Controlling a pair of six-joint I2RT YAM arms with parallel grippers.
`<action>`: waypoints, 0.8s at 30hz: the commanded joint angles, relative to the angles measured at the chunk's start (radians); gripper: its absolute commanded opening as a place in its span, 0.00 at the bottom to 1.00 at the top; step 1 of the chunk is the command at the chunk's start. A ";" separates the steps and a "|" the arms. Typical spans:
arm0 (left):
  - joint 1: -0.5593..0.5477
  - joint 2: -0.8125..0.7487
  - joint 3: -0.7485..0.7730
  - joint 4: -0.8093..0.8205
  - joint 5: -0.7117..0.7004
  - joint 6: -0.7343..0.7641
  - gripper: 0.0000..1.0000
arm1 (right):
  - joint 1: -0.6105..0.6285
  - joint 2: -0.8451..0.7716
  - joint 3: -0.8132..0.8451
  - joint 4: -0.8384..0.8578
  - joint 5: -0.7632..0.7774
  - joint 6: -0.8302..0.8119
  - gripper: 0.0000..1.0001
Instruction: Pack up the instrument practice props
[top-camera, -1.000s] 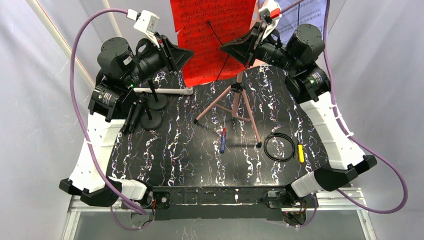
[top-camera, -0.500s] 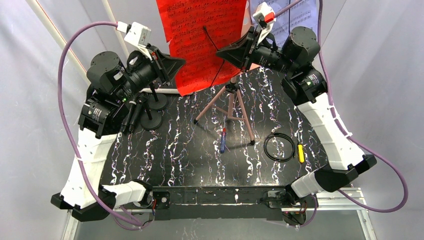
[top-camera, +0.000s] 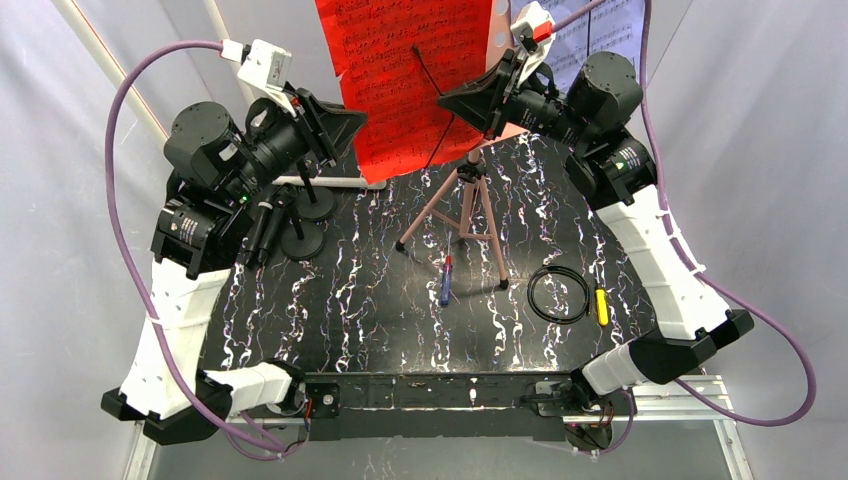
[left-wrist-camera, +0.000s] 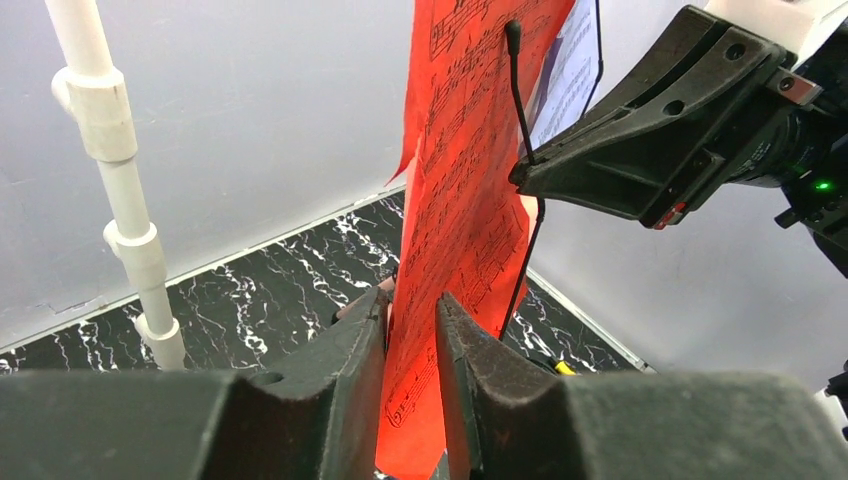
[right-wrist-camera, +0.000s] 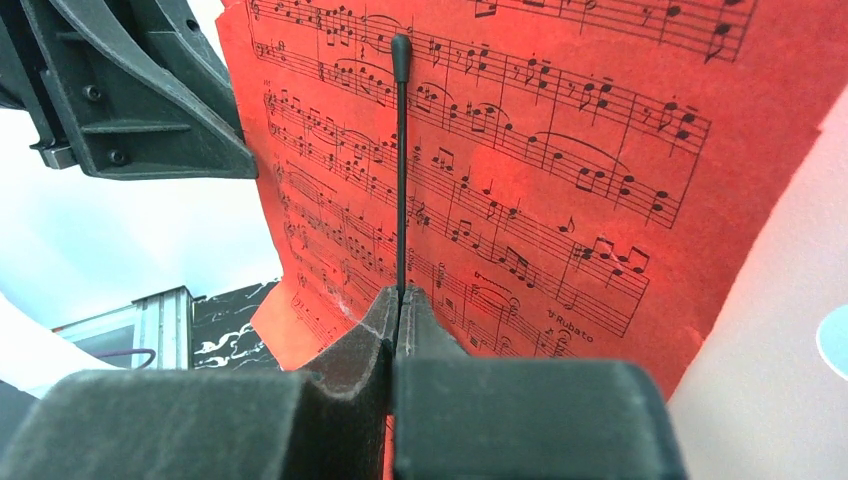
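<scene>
Straddling the red sheet (left-wrist-camera: 462, 200) up on the pink rack (top-camera: 470, 203), L tool (left-wrist-camera: 411, 312) is sitting jaws slightly apart; R tool (right-wrist-camera: 398, 293) is clamping a thin black rod (right-wrist-camera: 401, 160); mics (top-camera: 303, 243) are standing on table (top-camera: 380, 305); nothing packed yet.

- Our white-and-black left arm (top-camera: 175, 300) is raised and reaching forward; the black two-finger left gripper (left-wrist-camera: 411, 310) has its jaws a bit apart.
- Same pose for our right arm (top-camera: 650, 250), with the right gripper (right-wrist-camera: 398, 296) pinched tight.
</scene>
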 joint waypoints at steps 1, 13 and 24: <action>0.004 -0.001 0.033 0.032 0.026 -0.009 0.25 | -0.004 -0.025 0.016 0.035 0.020 -0.015 0.01; 0.005 0.003 0.052 0.006 -0.002 0.008 0.06 | -0.005 -0.031 0.013 0.026 0.029 -0.025 0.01; 0.005 -0.025 0.059 -0.019 -0.028 0.027 0.00 | -0.004 -0.030 0.010 0.029 0.036 -0.024 0.01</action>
